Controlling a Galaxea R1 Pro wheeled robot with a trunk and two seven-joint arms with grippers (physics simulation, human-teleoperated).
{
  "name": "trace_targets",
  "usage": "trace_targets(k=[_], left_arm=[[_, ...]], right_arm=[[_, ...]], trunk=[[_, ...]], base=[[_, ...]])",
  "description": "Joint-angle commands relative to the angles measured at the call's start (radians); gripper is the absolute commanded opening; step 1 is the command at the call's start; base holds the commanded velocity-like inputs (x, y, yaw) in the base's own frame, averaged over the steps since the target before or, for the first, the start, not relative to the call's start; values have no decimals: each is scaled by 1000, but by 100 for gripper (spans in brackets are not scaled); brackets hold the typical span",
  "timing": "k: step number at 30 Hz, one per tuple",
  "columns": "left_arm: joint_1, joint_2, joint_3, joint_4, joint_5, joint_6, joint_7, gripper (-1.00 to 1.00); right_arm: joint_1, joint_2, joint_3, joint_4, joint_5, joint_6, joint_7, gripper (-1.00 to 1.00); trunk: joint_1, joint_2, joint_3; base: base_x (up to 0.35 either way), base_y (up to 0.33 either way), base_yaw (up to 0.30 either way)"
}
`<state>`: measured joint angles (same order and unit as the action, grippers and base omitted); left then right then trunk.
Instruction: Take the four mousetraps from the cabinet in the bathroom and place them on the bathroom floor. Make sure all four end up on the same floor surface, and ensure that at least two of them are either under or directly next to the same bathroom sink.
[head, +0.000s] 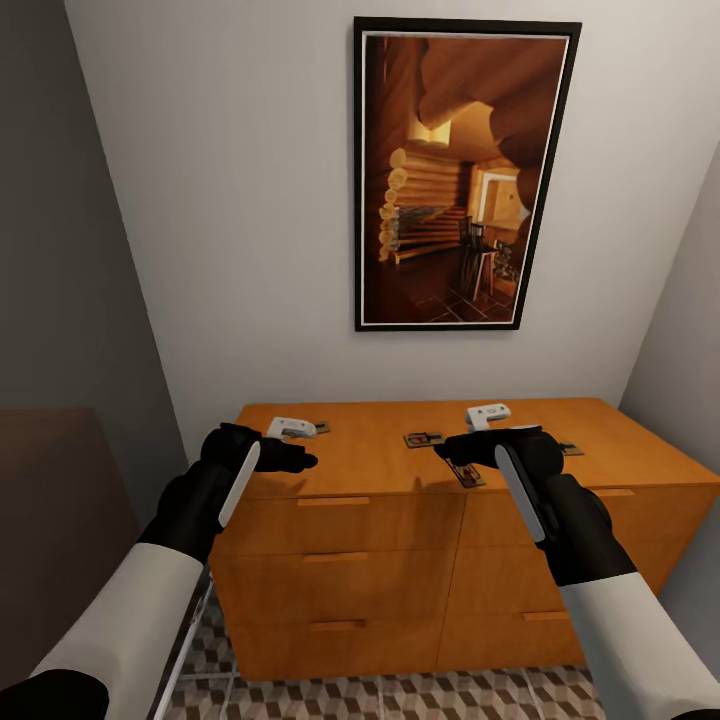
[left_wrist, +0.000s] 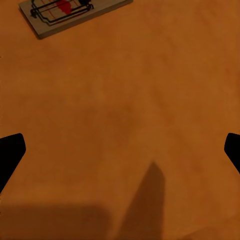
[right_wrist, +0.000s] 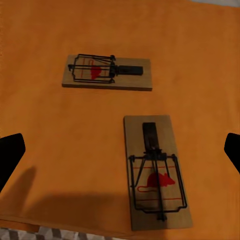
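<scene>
Overhead, framed picture (head: 465, 172) behind dresser (head: 380, 470)

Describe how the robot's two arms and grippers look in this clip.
Both arms are white toward the camera, turning to black segments nearer the wrists, each with a white strip along it. The left gripper and right gripper are black; each carries a small white block. No cables or markings are visible.
</scene>
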<state>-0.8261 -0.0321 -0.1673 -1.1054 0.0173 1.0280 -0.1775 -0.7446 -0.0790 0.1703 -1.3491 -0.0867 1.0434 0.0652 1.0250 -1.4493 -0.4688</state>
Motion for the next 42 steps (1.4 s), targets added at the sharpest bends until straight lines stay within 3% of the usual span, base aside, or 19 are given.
trace_targets(k=[1, 7, 10, 20, 42], left_arm=[[-1, 0, 0, -1, 2, 4, 0, 100], [2, -17, 0, 5, 6, -23, -1, 100], [4, -11, 0, 8, 6, -24, -1, 100], [8, 0, 1, 15, 17, -16, -1, 100], [8, 1, 2, 15, 29, -16, 0, 100]], right_arm=[[-1, -1, 1, -1, -6, 4, -4, 100], [-6, -25, -27, 28, 6, 4, -15, 100], [-4, -16, -42, 44, 4, 4, -15, 100], [0, -12, -29, 63, 15, 4, -17, 100], [0, -15, -65, -18, 25, 4, -18, 100]], trunk=[[0, -1, -1], [0, -1, -1], [0, -1, -1], [0, -1, -1], [0, -1, -1]], base=[[0, 0, 0], [0, 0, 0], [0, 0, 0], [0, 0, 0], [0, 0, 0]])
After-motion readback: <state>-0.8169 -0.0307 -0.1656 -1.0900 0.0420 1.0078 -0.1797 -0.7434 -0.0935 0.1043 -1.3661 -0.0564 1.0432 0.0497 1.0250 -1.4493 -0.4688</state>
